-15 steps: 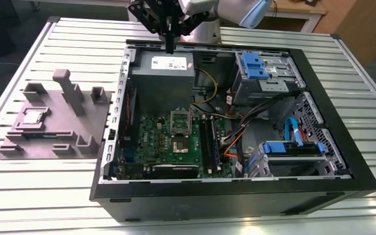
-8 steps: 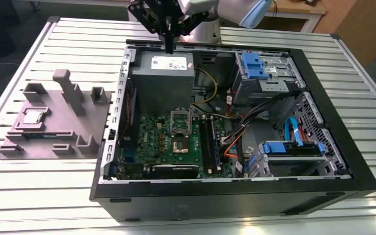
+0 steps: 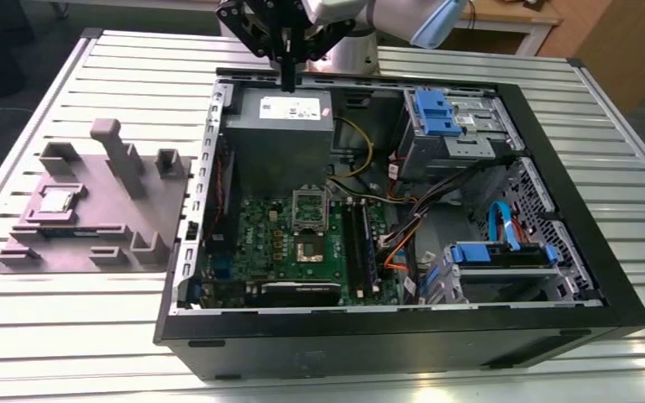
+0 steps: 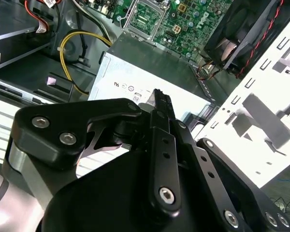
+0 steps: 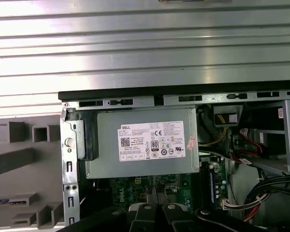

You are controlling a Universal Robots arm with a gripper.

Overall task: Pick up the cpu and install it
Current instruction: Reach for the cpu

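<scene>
The cpu (image 3: pixel 56 201), a small silver square chip, lies in a recess of the grey fixture block (image 3: pixel 132 222) at the exterior view's left, outside the computer case. My gripper (image 3: pixel 289 82) hangs far from it, over the back edge of the case above the grey power-supply box (image 3: pixel 281 126). Its black fingers (image 4: pixel 162 104) are pressed together with nothing between them, and they also show in the first wrist view (image 5: pixel 154 193). The green motherboard (image 3: pixel 300 243) lies in the case with its open socket (image 3: pixel 306 248) near the middle.
The open black case (image 3: pixel 569 252) holds blue drive brackets (image 3: pixel 435 113), cables (image 3: pixel 412 227) and black memory sticks (image 3: pixel 359 239). The fixture block has upright posts (image 3: pixel 115 151). A slatted metal table (image 3: pixel 76 319) lies under everything. A black fan (image 4: pixel 241 34) sits by the motherboard.
</scene>
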